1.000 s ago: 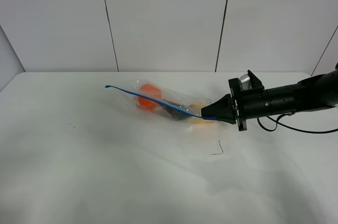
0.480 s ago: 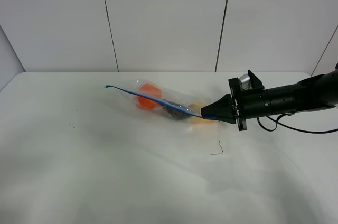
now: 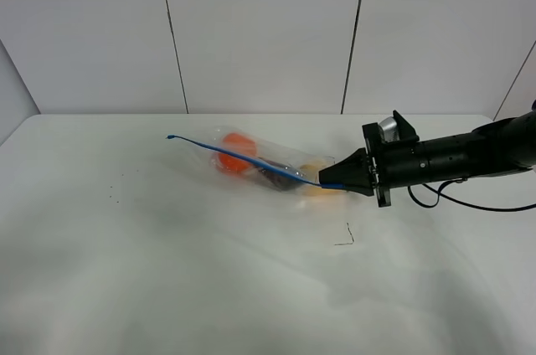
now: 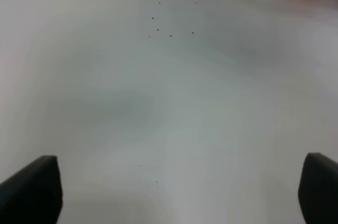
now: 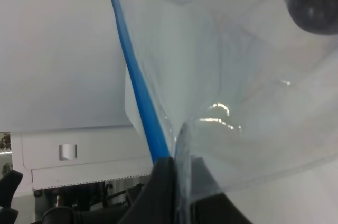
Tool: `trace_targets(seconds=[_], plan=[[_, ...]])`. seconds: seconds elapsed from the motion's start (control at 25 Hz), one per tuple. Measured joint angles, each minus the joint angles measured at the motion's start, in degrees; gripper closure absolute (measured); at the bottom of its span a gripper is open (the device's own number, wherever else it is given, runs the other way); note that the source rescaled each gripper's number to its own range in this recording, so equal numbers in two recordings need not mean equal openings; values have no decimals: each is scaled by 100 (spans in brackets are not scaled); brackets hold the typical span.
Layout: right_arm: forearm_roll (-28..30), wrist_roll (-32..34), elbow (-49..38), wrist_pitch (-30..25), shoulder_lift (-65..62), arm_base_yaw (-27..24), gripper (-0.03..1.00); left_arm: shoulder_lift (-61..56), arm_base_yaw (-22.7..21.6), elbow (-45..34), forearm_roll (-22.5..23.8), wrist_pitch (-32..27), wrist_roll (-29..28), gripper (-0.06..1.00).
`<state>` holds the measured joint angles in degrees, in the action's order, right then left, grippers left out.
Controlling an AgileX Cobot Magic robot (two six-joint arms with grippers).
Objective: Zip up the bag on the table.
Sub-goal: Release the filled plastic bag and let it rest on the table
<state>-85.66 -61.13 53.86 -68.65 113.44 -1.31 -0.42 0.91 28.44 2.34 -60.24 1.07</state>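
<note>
Exterior high view: right gripper (image 3: 332, 183) pinches the bag (image 3: 268, 167) by its blue zipper strip (image 3: 243, 156), likely anchoring it, while the left wrist view shows the left gripper (image 4: 174, 189) wide open, empty.

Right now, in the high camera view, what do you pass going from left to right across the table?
Tiny dark specks → free end of the blue zipper strip → orange produce in the bag → right gripper pinching the strip → black arm.

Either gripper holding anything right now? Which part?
Right gripper pinches the bag at the near end of its blue zipper strip. Left gripper is open, empty.
</note>
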Motion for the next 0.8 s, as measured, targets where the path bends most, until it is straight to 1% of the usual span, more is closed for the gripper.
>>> trace_targets(seconds=[0.44, 0.52, 0.6, 0.64, 0.68, 0.72, 0.8], plan=[[-6, -12, 0, 0, 0, 0, 97, 0, 0, 0, 0, -1, -16, -6], [-6, -7, 0, -6, 0, 0, 90, 0, 0, 0, 0, -1, -16, -6], [-6, -7, 0, -21, 0, 0, 69, 0, 0, 0, 0, -1, -16, -6], [-11, -7, 0, -41, 0, 0, 52, 0, 0, 0, 0, -1, -16, -6], [-11, -7, 0, -52, 0, 0, 33, 0, 0, 0, 0, -1, -16, -6], [-24, -7, 0, -56, 0, 0, 18, 0, 0, 0, 0, -1, -16, -6], [-36, -7, 0, -64, 0, 0, 5, 0, 0, 0, 0, -1, -16, -6]])
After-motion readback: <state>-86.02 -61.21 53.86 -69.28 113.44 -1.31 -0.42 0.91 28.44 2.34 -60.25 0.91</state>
